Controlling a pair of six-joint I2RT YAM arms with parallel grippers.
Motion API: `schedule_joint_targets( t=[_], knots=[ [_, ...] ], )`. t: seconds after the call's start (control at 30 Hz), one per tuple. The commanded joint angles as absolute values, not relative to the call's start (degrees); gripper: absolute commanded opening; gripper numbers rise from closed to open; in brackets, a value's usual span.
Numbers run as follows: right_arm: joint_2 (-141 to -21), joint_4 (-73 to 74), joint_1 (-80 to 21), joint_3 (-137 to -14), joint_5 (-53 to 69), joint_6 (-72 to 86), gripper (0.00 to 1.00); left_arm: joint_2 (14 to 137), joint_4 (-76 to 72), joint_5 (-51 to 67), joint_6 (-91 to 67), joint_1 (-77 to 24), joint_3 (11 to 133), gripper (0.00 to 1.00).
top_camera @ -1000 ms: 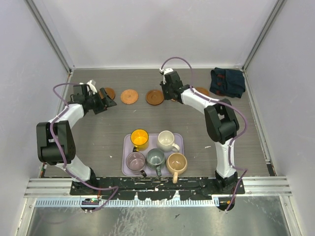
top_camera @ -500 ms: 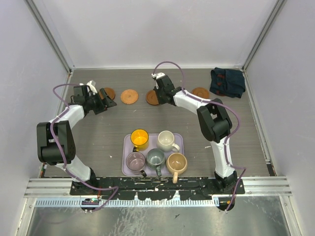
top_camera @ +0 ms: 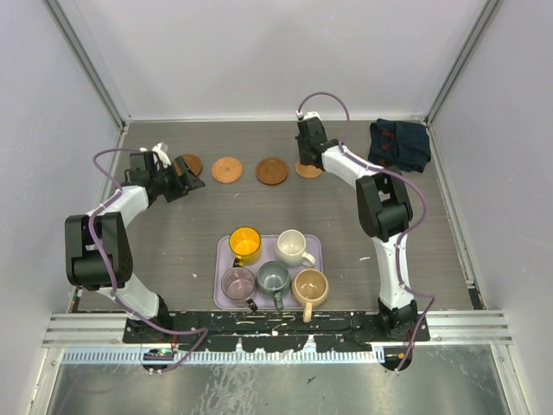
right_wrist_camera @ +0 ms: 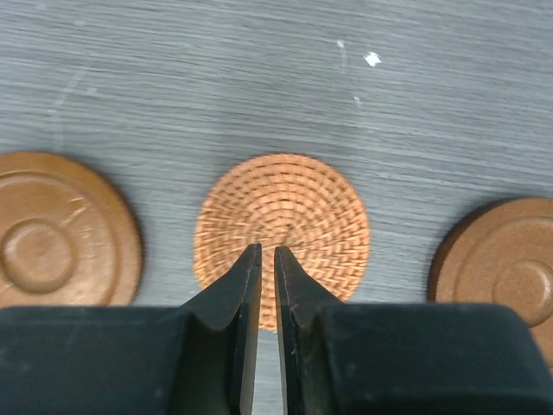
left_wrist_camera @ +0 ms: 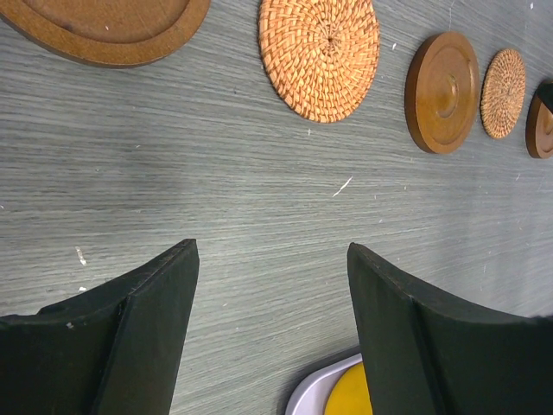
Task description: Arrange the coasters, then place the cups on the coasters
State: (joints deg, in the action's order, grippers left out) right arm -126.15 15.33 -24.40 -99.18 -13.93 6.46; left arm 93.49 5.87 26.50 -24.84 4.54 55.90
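Right wrist view: round woven orange-brown coaster [right_wrist_camera: 282, 207] — flat near the far edge of the desk [right_wrist_camera: 449, 78] — lies under the tips of the right gripper [right_wrist_camera: 267, 251], clenched on nothing; left gripper [left_wrist_camera: 270, 251] released, wide.

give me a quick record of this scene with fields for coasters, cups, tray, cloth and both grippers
coasters: five in one row at the far side of the table, dark wood and woven alternating
cups: yellow, white, mauve, grey-green, tan; all in the tray, none on a coaster
tray: lilac, near middle
cloth: dark navy, far right corner
left gripper: open, empty, over bare table
right gripper: nearly closed, empty, tips over a woven coaster
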Motion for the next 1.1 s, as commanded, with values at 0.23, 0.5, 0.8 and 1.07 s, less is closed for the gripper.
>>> schedule_joint_targets(
  t=[0.23,0.5,0.8,1.07],
  knots=[
    [-129.1,15.8,-21.7,-101.6,-14.4,7.5,0.17,93.9,3.3,26.1,-23.8,4.3,57.2,0.71],
    [-129.0,15.5,-21.8,-99.9,-14.6,7.1,0.17,93.9,3.5,26.0,-23.7,4.4,57.0,0.71],
    [-127.1,14.7,-21.8,-95.1,-16.1,7.6,0.17,94.2,3.5,26.5,-24.0,4.4,57.0,0.71],
    [-126.1,14.7,-21.8,-93.7,-17.0,8.2,0.17,94.2,3.7,26.7,-24.3,4.4,56.9,0.71]
  ],
)
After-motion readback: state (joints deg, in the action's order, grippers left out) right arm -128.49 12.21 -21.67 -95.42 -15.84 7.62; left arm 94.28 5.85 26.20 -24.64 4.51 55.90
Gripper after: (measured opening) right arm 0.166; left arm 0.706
